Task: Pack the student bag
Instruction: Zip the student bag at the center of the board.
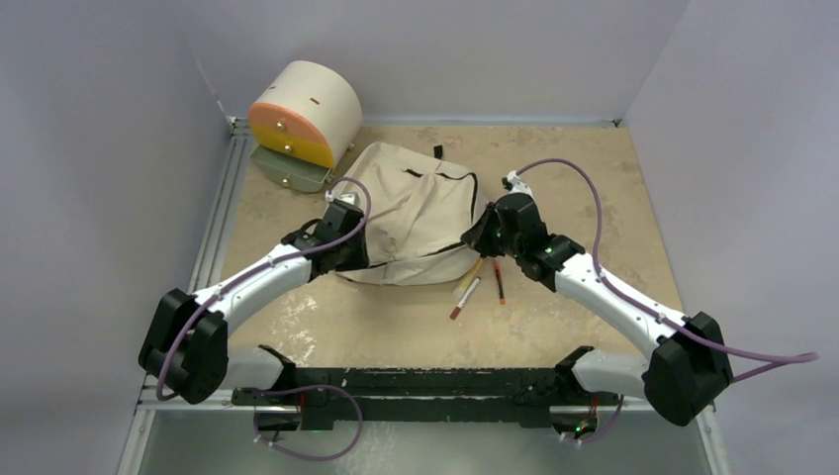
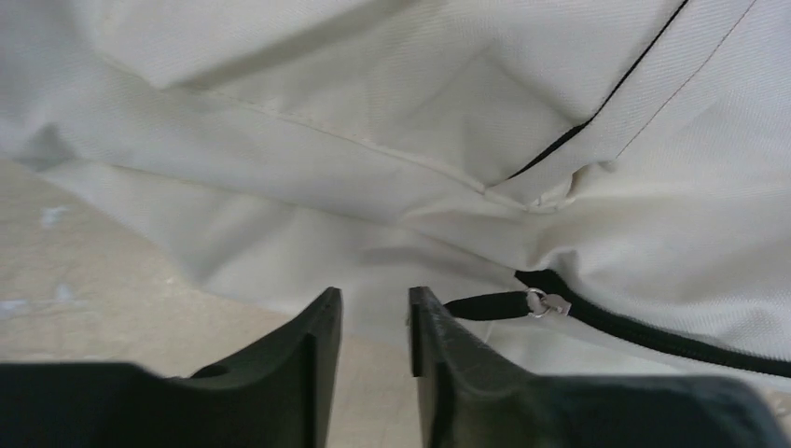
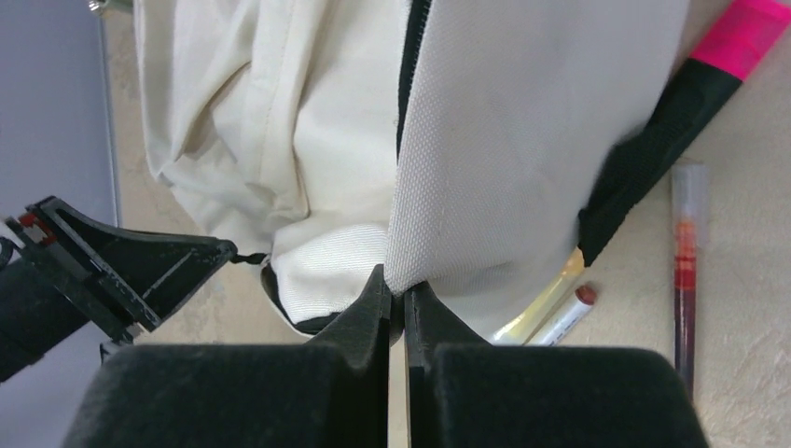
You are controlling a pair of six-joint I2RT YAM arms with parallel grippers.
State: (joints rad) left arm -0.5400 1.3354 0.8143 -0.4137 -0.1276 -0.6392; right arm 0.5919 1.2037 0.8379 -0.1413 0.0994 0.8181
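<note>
The student bag [image 1: 416, 213], soft cream fabric with black zippers, lies flat at the middle of the table. My left gripper [image 2: 375, 303] is at its lower left corner, open by a narrow gap with nothing between the fingers. The black zipper pull [image 2: 494, 304] lies just right of its right finger, on the end of a black zipper [image 2: 653, 336]. My right gripper [image 3: 396, 289] is at the bag's lower right edge, shut on a fold of the cream fabric [image 3: 522, 140]. In the top view the left gripper [image 1: 346, 252] and right gripper [image 1: 485, 233] flank the bag.
Pens lie on the table by the bag's lower right corner: a red pen [image 3: 687, 271], a white marker with a red cap [image 3: 569, 313] and a yellow pen [image 3: 746, 37]. A cream-and-orange cylindrical drawer unit [image 1: 302, 114] stands at the back left. Walls close in three sides.
</note>
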